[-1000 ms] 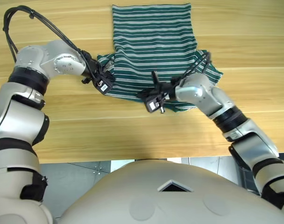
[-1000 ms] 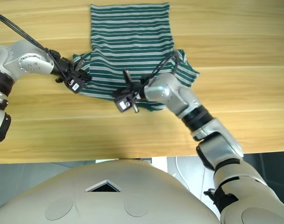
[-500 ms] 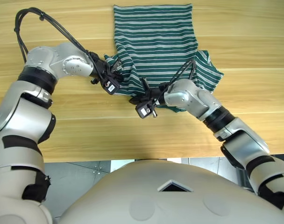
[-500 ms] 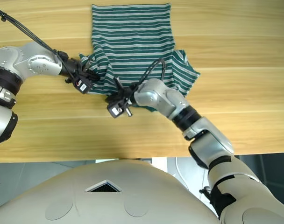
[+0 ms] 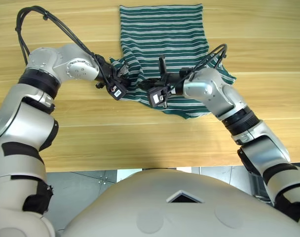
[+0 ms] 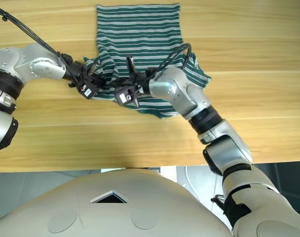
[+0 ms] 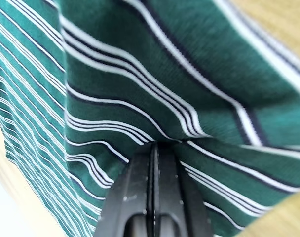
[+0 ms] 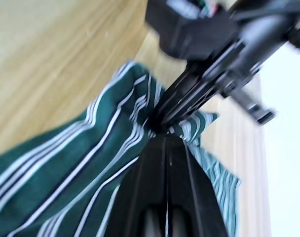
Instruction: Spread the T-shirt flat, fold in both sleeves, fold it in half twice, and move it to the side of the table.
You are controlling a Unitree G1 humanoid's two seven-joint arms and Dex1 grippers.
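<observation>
A green T-shirt (image 5: 162, 34) with white stripes lies on the wooden table (image 5: 66, 133), its body stretching toward the far edge. My left gripper (image 5: 126, 79) is shut on the bunched left sleeve; in the left wrist view its closed fingers (image 7: 154, 150) pinch striped cloth. My right gripper (image 5: 144, 85) sits just beside it over the shirt's near left part, shut with nothing in it. The right wrist view shows the left gripper (image 8: 189, 96) meeting mine at almost the same spot. The right sleeve (image 5: 223, 74) lies spread out.
Bare wood surrounds the shirt on the left, the right and toward the near table edge (image 5: 140, 165). Black cables (image 5: 46, 19) loop above the left arm.
My left gripper drew the sleeve to the right, then held still. My right gripper swung left along the near hem, then lifted away from me toward the left gripper with nothing in it.
</observation>
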